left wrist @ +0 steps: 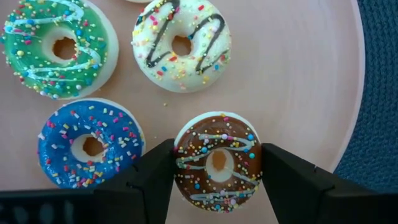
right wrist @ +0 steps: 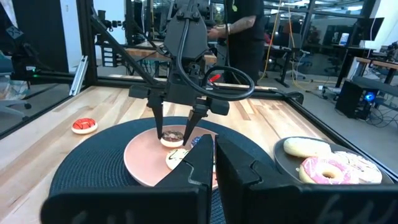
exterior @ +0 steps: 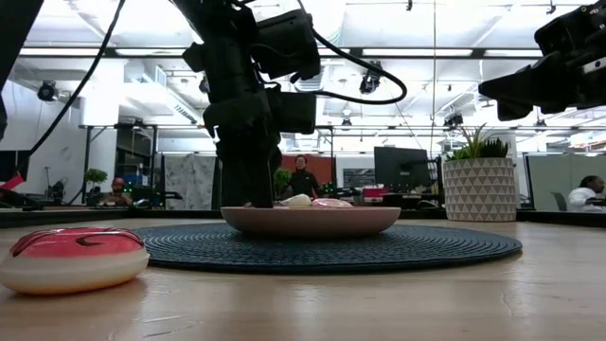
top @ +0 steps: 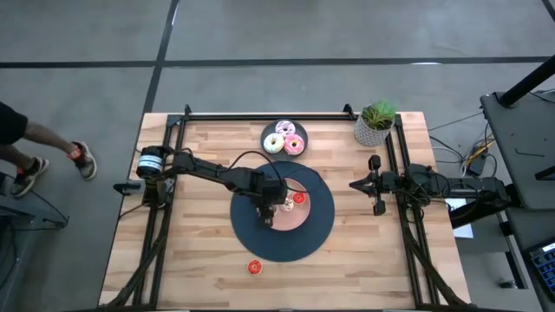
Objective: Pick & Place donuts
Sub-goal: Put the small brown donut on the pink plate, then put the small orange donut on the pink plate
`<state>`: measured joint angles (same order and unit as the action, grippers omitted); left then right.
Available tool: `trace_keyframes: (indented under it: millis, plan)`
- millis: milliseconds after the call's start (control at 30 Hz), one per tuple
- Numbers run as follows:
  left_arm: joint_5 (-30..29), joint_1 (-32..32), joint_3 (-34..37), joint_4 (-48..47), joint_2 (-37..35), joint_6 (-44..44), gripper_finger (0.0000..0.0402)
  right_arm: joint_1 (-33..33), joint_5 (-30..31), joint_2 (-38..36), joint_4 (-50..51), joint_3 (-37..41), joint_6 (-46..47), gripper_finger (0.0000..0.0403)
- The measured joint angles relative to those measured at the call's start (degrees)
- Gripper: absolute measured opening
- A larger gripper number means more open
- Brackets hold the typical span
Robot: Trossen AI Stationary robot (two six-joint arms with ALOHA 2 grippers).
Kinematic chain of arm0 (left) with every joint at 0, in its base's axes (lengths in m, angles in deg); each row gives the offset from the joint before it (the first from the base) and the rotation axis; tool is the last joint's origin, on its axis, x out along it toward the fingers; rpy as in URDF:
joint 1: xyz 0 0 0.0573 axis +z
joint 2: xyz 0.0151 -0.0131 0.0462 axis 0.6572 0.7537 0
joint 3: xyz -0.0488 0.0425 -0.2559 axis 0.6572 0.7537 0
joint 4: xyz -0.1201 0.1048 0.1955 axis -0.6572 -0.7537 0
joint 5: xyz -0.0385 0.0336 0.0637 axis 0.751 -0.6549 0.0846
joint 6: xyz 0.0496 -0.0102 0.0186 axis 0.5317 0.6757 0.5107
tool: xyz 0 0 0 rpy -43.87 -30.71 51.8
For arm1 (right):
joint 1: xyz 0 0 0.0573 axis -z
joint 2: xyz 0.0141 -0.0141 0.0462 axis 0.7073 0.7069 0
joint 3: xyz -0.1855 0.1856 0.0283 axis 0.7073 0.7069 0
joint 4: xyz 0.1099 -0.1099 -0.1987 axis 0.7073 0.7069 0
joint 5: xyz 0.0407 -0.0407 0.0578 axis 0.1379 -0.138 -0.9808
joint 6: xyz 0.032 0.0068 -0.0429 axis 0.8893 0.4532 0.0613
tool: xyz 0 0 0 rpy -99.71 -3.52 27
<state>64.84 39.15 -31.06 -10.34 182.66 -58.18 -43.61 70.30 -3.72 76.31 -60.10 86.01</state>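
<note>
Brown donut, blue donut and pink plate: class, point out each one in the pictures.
brown donut (left wrist: 217,163), left wrist view, on its icing beside the hole.
blue donut (left wrist: 90,147), left wrist view, on its sprinkled icing.
pink plate (left wrist: 298,81), left wrist view, on a bare part.

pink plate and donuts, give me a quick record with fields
plate: pink plate on dark round mat
on plate: brown donut, blue donut, green donut, white donut
left gripper: jaws either side of the brown donut, over the plate
right gripper: shut, waiting at table's right
off plate: red donut on table
dark plate: three larger donuts
</note>
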Motion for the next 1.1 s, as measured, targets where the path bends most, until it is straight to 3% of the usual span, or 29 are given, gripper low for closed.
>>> trace_keyframes:
  millis: [267, 600, 1100]
  plan:
    - [-0.3, 0.0, 0.0, -1.2, 0.0, 0.1, 0.0247, 0.0, 0.0, 0.0, 0.0, 0.0, 0.0, 0.0009]
    - [-0.5, 0.0, -1.1, -5.4, -1.4, 0.2, 0.0250, 0.0, 0.0, 0.0, 0.0, 0.0, 0.0, 0.0009]
    - [-0.6, -2.6, -2.6, -8.1, -10.6, 0.4, 0.0250, 0.0, 0.0, 0.0, 0.0, 0.0, 0.0, 0.0008]
